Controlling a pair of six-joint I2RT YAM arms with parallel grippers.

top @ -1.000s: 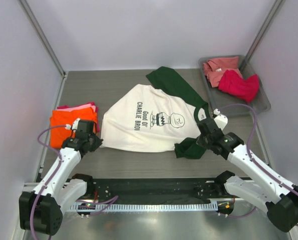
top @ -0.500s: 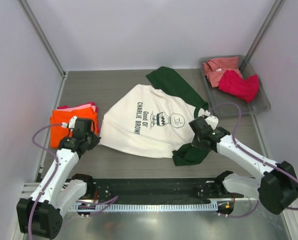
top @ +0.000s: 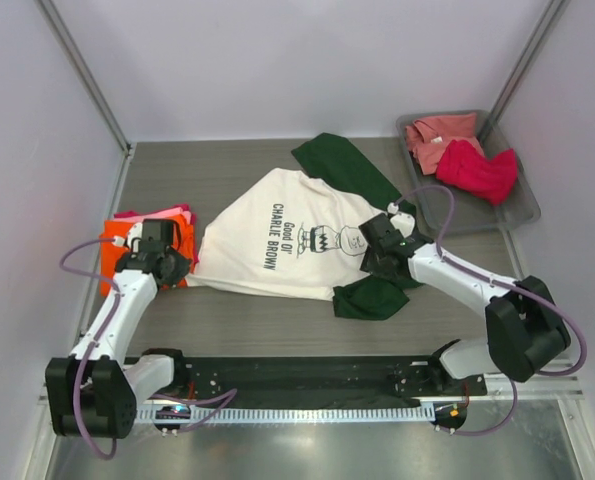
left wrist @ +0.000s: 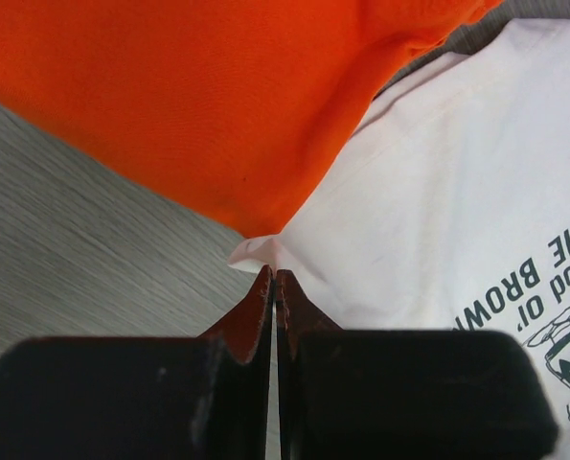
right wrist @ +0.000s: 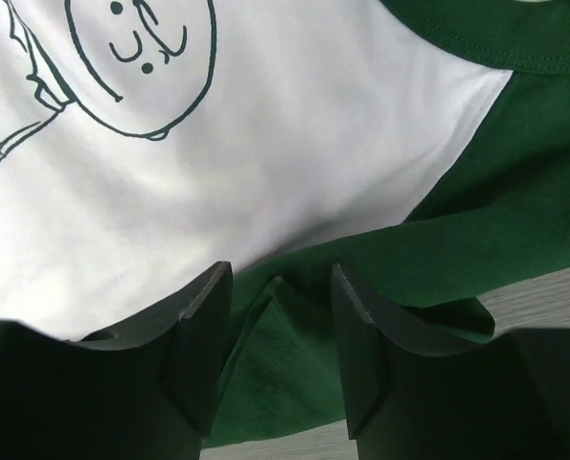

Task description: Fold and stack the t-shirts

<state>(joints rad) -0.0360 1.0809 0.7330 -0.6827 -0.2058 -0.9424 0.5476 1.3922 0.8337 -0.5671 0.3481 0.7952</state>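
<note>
The cream t-shirt (top: 277, 245) with the Charlie Brown print lies spread in the middle of the table. One dark green sleeve (top: 342, 165) stretches to the back. The other green sleeve (top: 370, 297) is bunched at the shirt's near right. My left gripper (top: 177, 270) is shut on the cream shirt's hem corner (left wrist: 256, 251), right beside the folded orange t-shirt (left wrist: 198, 86). My right gripper (right wrist: 280, 278) stands open just over the bunched green sleeve (right wrist: 294, 383), with a ridge of that cloth loose between the fingers, near the print (right wrist: 141, 57).
The orange t-shirt (top: 122, 250) lies on a pink one (top: 162, 213) at the left edge. A grey tray (top: 522, 210) at the back right holds a salmon shirt (top: 437, 135) and a crimson one (top: 477, 170). Walls close in on the left, back and right.
My right gripper carried the green sleeve left and inward over the shirt's edge, then opened and let it go. My left gripper moved back toward the orange stack with the hem corner.
</note>
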